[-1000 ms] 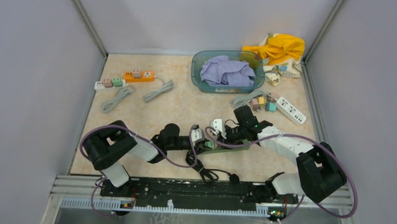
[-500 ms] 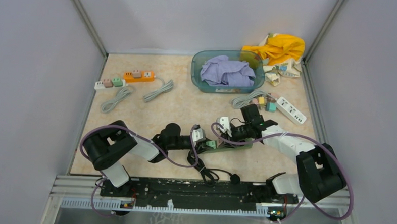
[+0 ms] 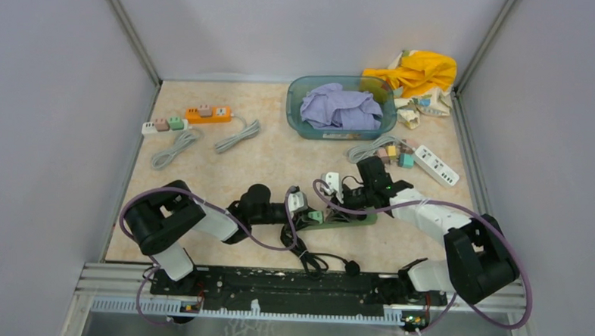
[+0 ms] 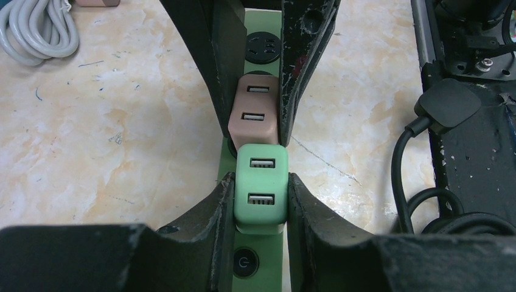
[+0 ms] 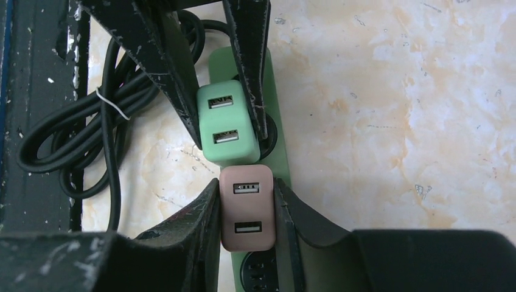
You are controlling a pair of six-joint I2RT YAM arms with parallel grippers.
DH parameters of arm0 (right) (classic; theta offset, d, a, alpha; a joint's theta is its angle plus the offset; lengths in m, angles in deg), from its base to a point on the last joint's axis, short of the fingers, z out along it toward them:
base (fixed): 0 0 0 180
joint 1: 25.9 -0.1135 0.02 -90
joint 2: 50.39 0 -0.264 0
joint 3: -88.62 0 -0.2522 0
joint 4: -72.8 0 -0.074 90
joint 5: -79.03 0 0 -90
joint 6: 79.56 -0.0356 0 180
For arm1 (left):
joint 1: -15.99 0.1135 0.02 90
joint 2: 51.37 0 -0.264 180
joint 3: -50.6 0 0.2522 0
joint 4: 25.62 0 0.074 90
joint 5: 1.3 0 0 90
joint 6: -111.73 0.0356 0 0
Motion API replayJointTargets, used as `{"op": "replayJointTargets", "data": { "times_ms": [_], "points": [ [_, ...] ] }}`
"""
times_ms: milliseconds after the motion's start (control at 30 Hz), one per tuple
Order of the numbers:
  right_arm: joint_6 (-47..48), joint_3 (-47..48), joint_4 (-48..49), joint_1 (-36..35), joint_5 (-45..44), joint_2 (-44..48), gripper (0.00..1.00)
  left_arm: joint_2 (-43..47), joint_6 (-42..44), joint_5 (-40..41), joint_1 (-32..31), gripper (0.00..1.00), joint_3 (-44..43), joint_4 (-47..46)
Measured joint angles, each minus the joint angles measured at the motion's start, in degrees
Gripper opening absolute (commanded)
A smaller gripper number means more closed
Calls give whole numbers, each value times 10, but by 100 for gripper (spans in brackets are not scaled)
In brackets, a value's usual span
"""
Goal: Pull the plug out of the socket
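A green power strip, the socket point(image 4: 263, 18) point(image 5: 280, 165) point(image 3: 353, 218), lies near the table's front edge. Two USB plugs stand side by side on it. The left gripper point(image 4: 259, 182) point(image 3: 306, 211) is shut on the green plug point(image 4: 260, 190) point(image 5: 226, 121) point(image 3: 316, 216), its fingers pressed against both sides. From the opposite direction, the right gripper point(image 5: 246, 190) point(image 3: 332, 205) is shut on the pink plug point(image 5: 246, 208) point(image 4: 254, 109). I cannot tell how deep either plug sits in the strip. An empty outlet point(image 4: 263, 45) shows beyond the pink plug.
The strip's black cord point(image 5: 73, 134) and its black plug point(image 4: 447, 103) lie coiled by the arm bases. At the back are a teal basin with purple cloth point(image 3: 341, 108), yellow cloth point(image 3: 416, 71), a white strip point(image 3: 436, 165), an orange strip point(image 3: 208, 114) and grey cables point(image 3: 174, 149).
The right wrist has shifted slightly to the right and back. Both grippers remain shut on their plugs, and the left arm has not moved.
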Motion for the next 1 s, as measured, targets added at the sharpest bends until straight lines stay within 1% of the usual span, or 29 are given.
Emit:
{"op": "replayJointTargets", "data": {
  "times_ms": [167, 300, 500, 633, 767, 900, 1000],
  "points": [
    [71, 0, -26, 7, 31, 0, 0, -1, 0, -2, 0, 1, -3, 2],
    [115, 0, -38, -6, 27, 4, 0, -4, -2, -6, 0, 1, -7, 6],
    [103, 0, -35, -11, 11, 10, 0, -4, -7, -8, 2, 1, -9, 10],
    [96, 0, -39, 16, 31, 11, 0, -4, -8, -8, 2, 1, -12, 12],
    [120, 0, -61, 32, 51, 22, 0, -5, -9, -8, 1, 1, -16, 12],
    [140, 0, -79, 26, 63, 23, 0, -7, -12, -16, -1, 1, -17, 12],
    [108, 0, -65, 12, 50, 23, 0, -7, -13, -19, -1, 1, -17, 12]
  ]
}}
